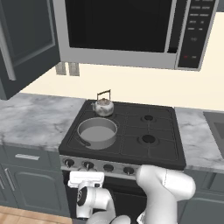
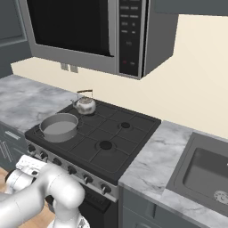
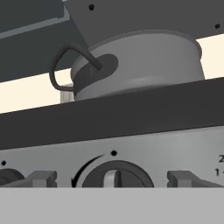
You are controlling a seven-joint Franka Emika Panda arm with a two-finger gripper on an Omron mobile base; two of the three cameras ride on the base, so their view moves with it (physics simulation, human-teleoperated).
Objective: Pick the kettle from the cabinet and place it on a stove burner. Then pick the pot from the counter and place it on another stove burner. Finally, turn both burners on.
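Pincer point(image 3: 112, 181), released, fingers either side of front knob point(image 3: 114, 177). Pot point(image 1: 97, 132) on near-left burner, kettle point(image 1: 103, 106) on far-left burner, cooktop point(image 1: 153, 151) betw. bench point(image 1: 35, 120) slabs.

Black four-burner cooktop point(image 1: 131, 131) sits between two stretches of marble counter point(image 1: 35, 120). Kettle point(image 1: 103, 106) stands on the back left burner, pot point(image 1: 97, 132) on the front left burner just in front of it, close but apart. The two right burners point(image 1: 148, 139) are bare; counter runs on to a sink point(image 2: 202, 171).
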